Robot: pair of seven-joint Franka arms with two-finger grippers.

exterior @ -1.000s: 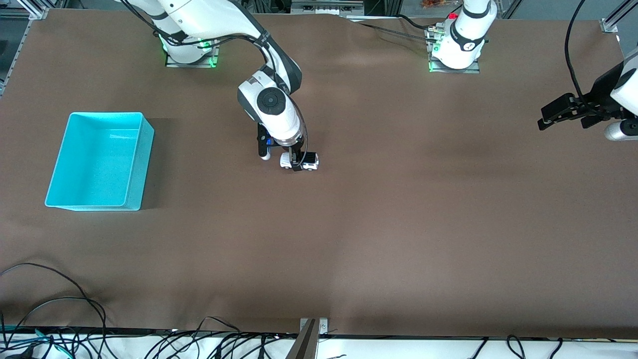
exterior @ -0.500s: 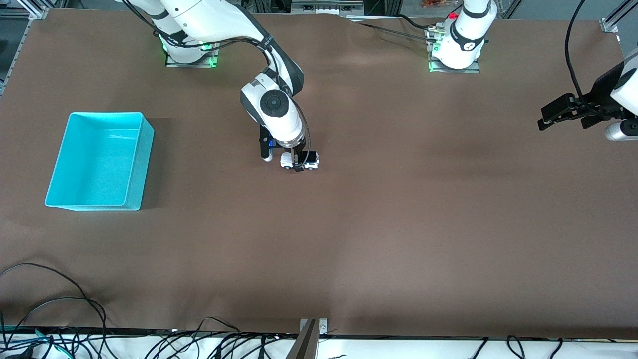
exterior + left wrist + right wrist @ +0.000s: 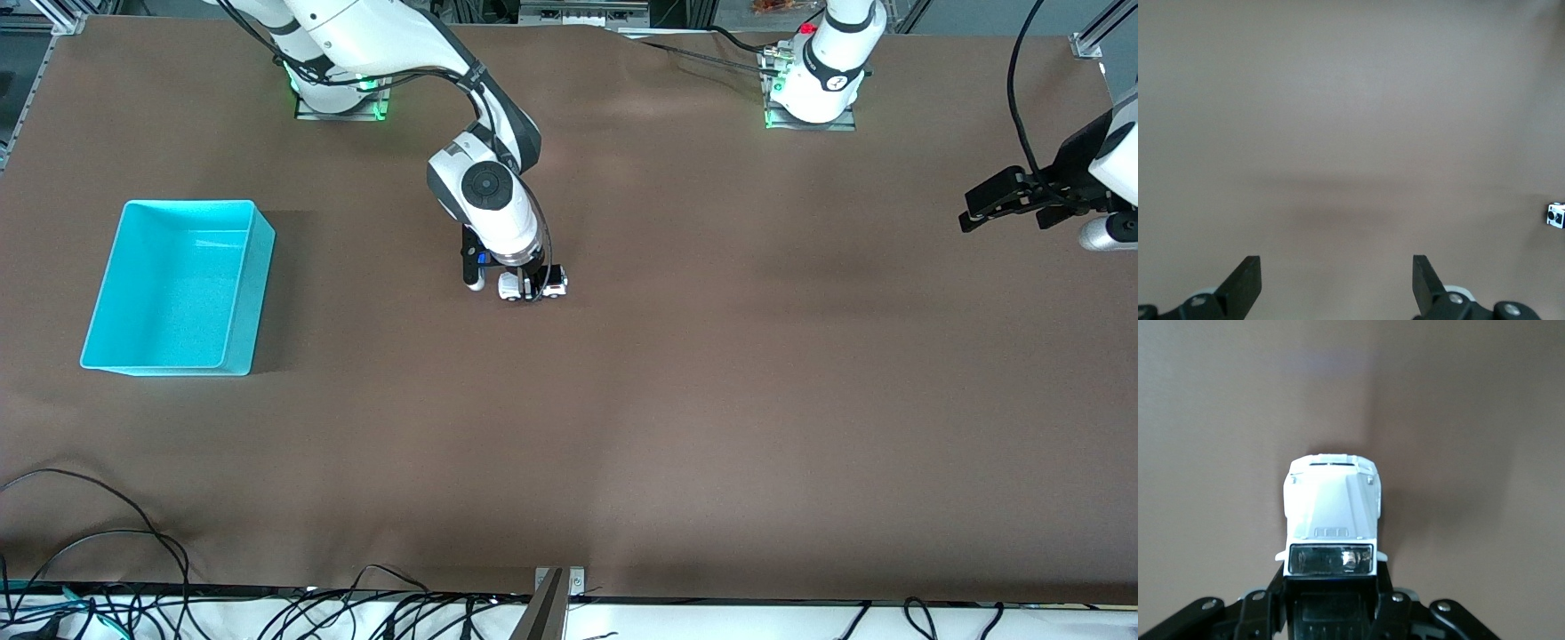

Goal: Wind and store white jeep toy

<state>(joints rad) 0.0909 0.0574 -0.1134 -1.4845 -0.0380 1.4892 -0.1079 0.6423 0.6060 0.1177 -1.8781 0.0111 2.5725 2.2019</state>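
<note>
The right end effector [image 3: 532,293] is pinching the jeep [image 3: 533,286] on the bench [image 3: 711,373], and compared with a second ago the jeep has moved slightly up in the front view, its roof panel now more hidden under the fingers. The right arm's wrist has shifted a little with it. The left arm is waiting, unchanged, with the left end effector [image 3: 1009,204] hanging over the bench's edge at its own end.

In the right wrist view, the jeep [image 3: 1331,520] is showing a smooth, glossy white plastic hood, boxy and tapering, with a dark reflective windscreen, while the right end effector [image 3: 1330,607] is clamping its body from both sides with matte black fingers [image 3: 1268,603].

In the left wrist view, the left end effector [image 3: 1337,287] is standing spread wide, its wedge-shaped black fingers [image 3: 1245,280] well apart over bare bench [image 3: 1351,133].

From the jeep, the bin [image 3: 258,267] is lying at about nine o'clock in the front view, well apart: a cyan, thin-walled rectangular plastic tub with rounded corners. The bench is covered in a flat, matte brown sheet, faintly rippled near the arm bases.
</note>
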